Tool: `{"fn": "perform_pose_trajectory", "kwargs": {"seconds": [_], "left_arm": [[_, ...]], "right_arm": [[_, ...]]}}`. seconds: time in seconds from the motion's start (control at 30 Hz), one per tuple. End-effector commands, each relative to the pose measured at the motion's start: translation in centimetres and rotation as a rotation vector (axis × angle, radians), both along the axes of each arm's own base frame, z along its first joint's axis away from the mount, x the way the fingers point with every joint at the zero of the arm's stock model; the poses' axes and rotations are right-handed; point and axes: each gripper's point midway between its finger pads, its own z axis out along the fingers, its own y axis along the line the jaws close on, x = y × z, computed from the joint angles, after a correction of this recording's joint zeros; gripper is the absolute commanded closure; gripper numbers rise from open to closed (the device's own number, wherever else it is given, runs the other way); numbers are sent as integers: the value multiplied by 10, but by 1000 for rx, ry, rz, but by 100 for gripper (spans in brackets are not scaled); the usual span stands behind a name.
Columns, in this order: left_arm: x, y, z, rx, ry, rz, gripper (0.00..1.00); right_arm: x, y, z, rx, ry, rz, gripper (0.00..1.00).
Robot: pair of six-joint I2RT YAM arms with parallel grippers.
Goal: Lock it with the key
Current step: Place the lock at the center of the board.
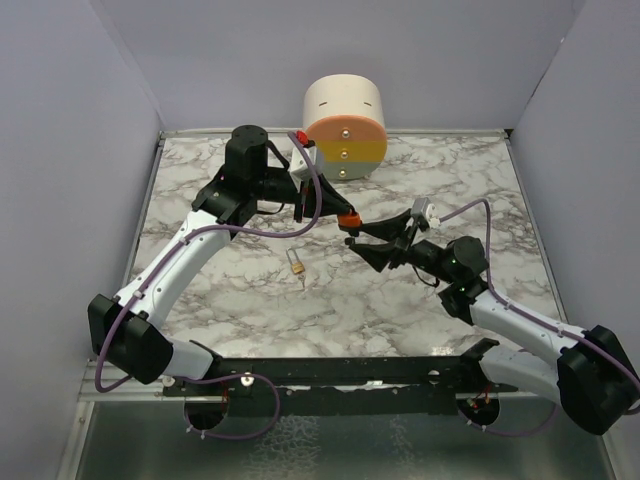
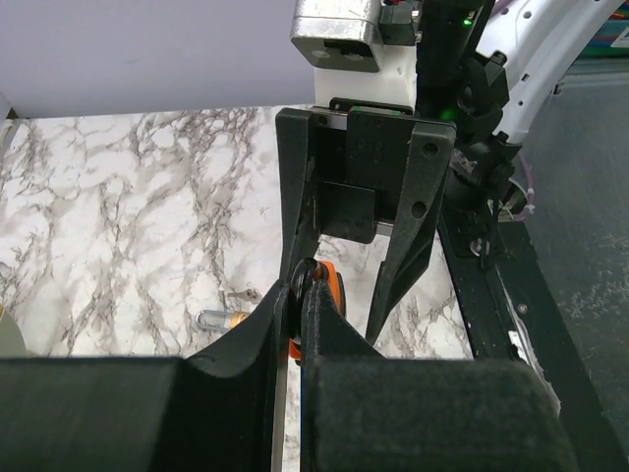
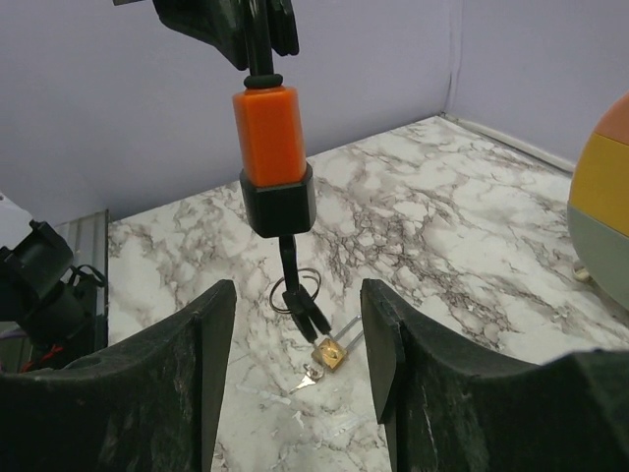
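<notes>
Key bunch [image 3: 280, 208] hangs clear of the surface [image 1: 400, 300], pinched at its top by the closed left tool [image 3: 257, 49]. Top to bottom it is an orange block fob, a black cap, a thin black stem, a wire ring and small dark key heads. The blades are too small to make out. It hangs roughly plumb, in front of the drum [image 1: 344, 125]. Padlock [image 3: 332, 354] is small and brass with a silvery shackle. It lies flat on the surface, farther in front of the drum, with a small silvery piece at its body end.
</notes>
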Motion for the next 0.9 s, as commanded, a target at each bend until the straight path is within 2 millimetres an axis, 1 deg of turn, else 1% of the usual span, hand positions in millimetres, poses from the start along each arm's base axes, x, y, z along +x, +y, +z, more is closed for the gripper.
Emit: {"fn": "perform_pose_trajectory", "kwargs": {"seconds": [0.0,0.03,0.07,0.2,0.3,0.47,0.53,0.67,0.73,0.77,0.87], "left_arm": [[-8,-1,17,-47,-64,-57,100],[-9,0,10,-40,-49,-62,100],[-10,-1,8,-39,-44,-66,100],[-12,-1,8,-41,-44,-72,100],[-12,-2,7,-41,-43,-76,100],[-12,-2,8,-45,-43,-79,100],[-12,-3,8,-48,-41,-78,100],[-10,-4,10,-59,-40,-73,100],[-10,-5,13,-70,-32,-69,100],[-9,-5,15,-75,-33,-67,100],[-8,-6,17,-84,-33,-59,100]], "right_arm": [[-9,3,26,46,-79,47,46],[-9,4,27,48,-82,50,46],[-7,5,27,50,-81,49,46],[-4,9,30,56,-85,61,52],[-2,10,33,67,-93,61,55],[1,13,31,61,-84,68,60],[1,14,30,61,-80,71,66],[1,16,27,54,-72,82,83],[2,16,25,52,-64,83,95],[2,16,24,50,-60,84,98],[1,16,21,47,-56,84,98]]}}
